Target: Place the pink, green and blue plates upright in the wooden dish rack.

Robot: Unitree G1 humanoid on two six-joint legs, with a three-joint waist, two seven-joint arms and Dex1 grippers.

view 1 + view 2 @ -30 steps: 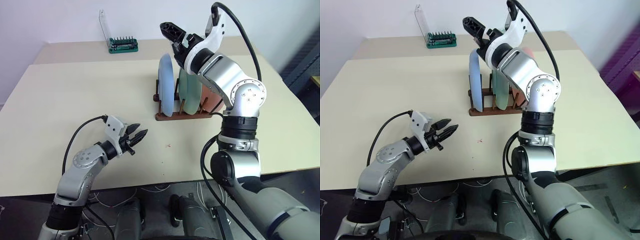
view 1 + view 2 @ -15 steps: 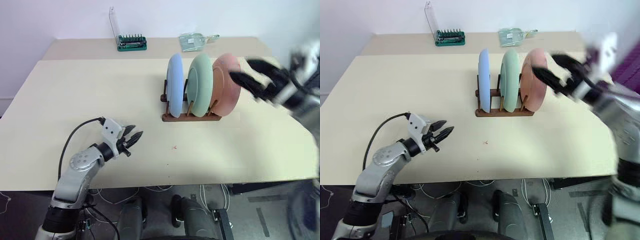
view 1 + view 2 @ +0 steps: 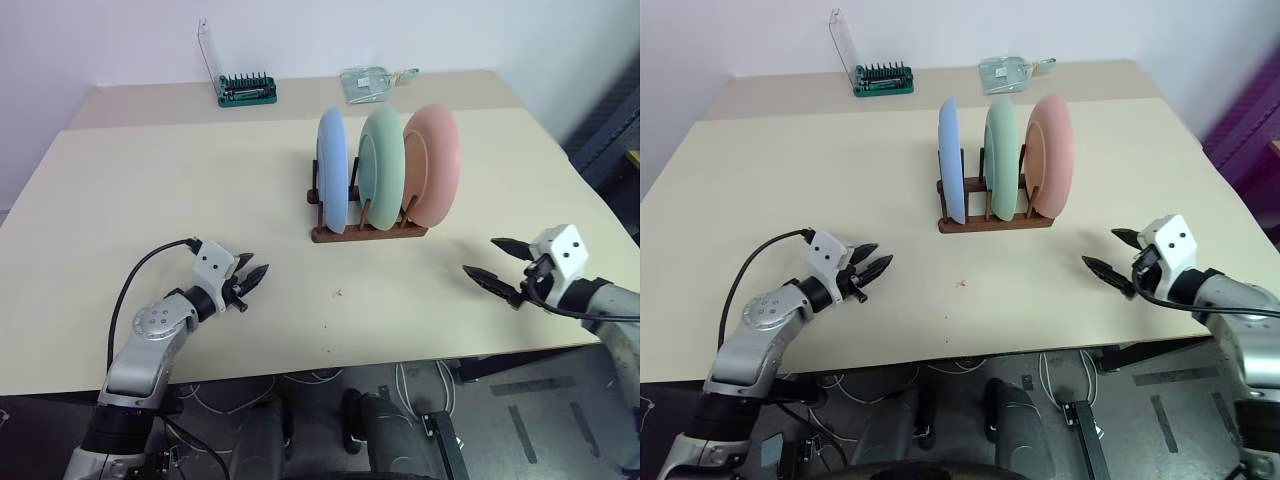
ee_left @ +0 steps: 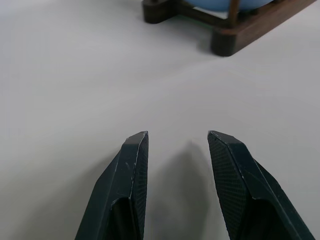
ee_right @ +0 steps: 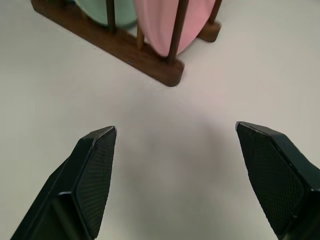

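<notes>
- All three plates stand on edge in the wooden dish rack (image 3: 366,229) near the middle of the table (image 3: 150,180): the blue plate (image 3: 333,171) on the robot's left, the green plate (image 3: 382,168) in the middle, the pink plate (image 3: 432,165) on the right end. To me the job looks finished.
- The pink plate is the one I'd watch. It sits at the very end of the rack and seems to tip a little outward, so a knock from the right side could roll it off the pegs.
- The rack is small and light-looking; a shove on a rail might slide it and rattle all three plates.
- The right gripper (image 3: 499,268) hangs low over the table's near right edge, well apart from the rack, aimed inward toward the middle of the table. Its fingers are spread wide with nothing between them. A careless sweep inward from there is the likeliest trouble.
- The left gripper (image 3: 250,276) sits low over the near left of the table, pointing toward the rack but well short of it. Its fingers stand partly apart, empty.
- A green screwdriver-bit holder (image 3: 246,91) and a clear plastic packet (image 3: 372,82) lie at the far edge, out of harm's way.
</notes>
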